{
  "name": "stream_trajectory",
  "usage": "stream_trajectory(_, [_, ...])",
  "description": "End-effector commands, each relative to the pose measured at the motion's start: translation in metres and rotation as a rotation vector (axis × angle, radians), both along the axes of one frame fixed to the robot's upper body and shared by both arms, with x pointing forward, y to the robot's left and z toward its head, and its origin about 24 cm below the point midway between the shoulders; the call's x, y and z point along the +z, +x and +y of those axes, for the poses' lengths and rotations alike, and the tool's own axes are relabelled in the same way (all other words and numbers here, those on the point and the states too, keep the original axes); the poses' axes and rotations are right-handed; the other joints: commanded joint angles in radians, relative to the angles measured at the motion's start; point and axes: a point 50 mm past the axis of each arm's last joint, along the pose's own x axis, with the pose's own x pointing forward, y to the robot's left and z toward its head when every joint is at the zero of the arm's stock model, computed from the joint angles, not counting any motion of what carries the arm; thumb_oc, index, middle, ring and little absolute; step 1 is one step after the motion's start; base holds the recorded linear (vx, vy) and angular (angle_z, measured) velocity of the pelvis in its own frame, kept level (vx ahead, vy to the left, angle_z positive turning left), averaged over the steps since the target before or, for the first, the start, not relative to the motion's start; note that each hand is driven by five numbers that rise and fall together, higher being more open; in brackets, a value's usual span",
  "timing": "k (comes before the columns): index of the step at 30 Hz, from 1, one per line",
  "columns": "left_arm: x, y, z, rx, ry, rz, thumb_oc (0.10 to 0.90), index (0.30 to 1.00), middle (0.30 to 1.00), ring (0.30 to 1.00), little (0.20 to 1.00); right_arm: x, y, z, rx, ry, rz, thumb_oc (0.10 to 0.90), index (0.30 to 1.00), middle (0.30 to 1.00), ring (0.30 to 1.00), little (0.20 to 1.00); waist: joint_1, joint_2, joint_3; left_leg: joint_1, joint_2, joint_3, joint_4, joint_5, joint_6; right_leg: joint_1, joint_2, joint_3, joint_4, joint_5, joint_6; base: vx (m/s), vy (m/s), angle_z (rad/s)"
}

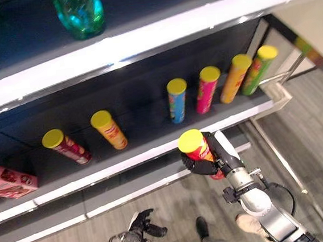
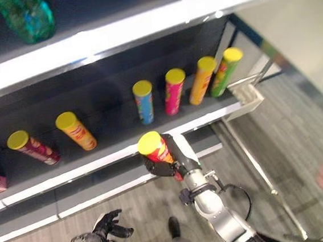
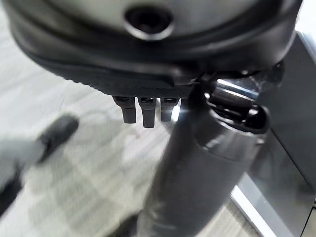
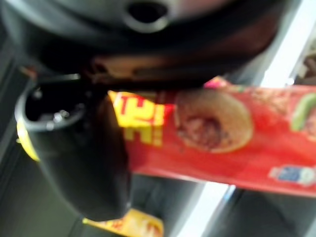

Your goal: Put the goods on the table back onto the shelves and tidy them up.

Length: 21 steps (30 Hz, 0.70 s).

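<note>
Red cylindrical crisp can (image 1: 198, 149): glossy printed wrap, smooth yellow plastic lid. Dark shelf board (image 1: 149, 108) matt, front edge glossy white strip. Green translucent plastic bottle (image 1: 79, 13) shiny. Grey wood-look floor (image 1: 176, 211) matt.

Dark shelves (image 1: 147, 94) with white edges stand on grey plank floor (image 1: 300, 130).

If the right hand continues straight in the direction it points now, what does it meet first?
Probably nothing at first: the right hand, holding the red can, points into the gap between the orange can and the blue can. Depth is unclear.
</note>
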Motion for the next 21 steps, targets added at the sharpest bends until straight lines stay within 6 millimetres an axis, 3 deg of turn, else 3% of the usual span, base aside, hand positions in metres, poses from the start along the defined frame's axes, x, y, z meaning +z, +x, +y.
stream_trajectory(1, [0.011, 0.015, 0.026, 0.016, 0.088, -0.078, 0.800, 0.900, 0.900, 0.900, 0.900, 0.059, 0.006, 0.023, 0.035, 0.172, -0.331, 0.400, 0.300, 0.300, 0.300, 0.300, 0.018, -0.056, 0.003, 0.050, 0.027, -0.006, 0.004, -0.101, -0.059, 0.096, -0.136, 0.012, -0.097, 0.056, 0.115, 0.00, 0.099, -0.10])
stream_trajectory(7, [0.017, 0.025, 0.014, -0.021, 0.074, -0.123, 0.800, 0.900, 0.900, 0.900, 0.900, 0.075, 0.017, 0.053, 0.079, 0.270, -0.391, 0.400, 0.300, 0.300, 0.300, 0.300, 0.061, -0.048, 0.006, 0.005, -0.037, -0.015, 0.004, -0.129, -0.025, 0.034, -0.194, -0.001, -0.114, 0.140, 0.149, -0.01, 0.109, -0.02])
stream_trajectory(12, [0.025, 0.033, 0.005, -0.054, 0.050, -0.187, 0.800, 0.900, 0.900, 0.900, 0.900, 0.098, 0.048, 0.076, -0.003, 0.357, -0.464, 0.400, 0.300, 0.300, 0.300, 0.300, 0.129, -0.031, 0.008, -0.039, -0.077, -0.026, 0.005, -0.140, -0.004, -0.018, -0.236, -0.021, -0.114, 0.206, 0.165, 0.00, 0.061, 0.00])
stream_trajectory(21, [0.027, 0.031, 0.010, -0.031, 0.007, -0.196, 0.800, 0.900, 0.900, 0.900, 0.900, 0.134, 0.073, 0.070, -0.172, 0.377, -0.599, 0.400, 0.300, 0.300, 0.300, 0.300, 0.202, -0.032, -0.015, -0.092, -0.076, -0.036, 0.011, -0.137, -0.001, -0.065, -0.245, -0.051, -0.114, 0.257, 0.171, 0.02, -0.023, -0.01])
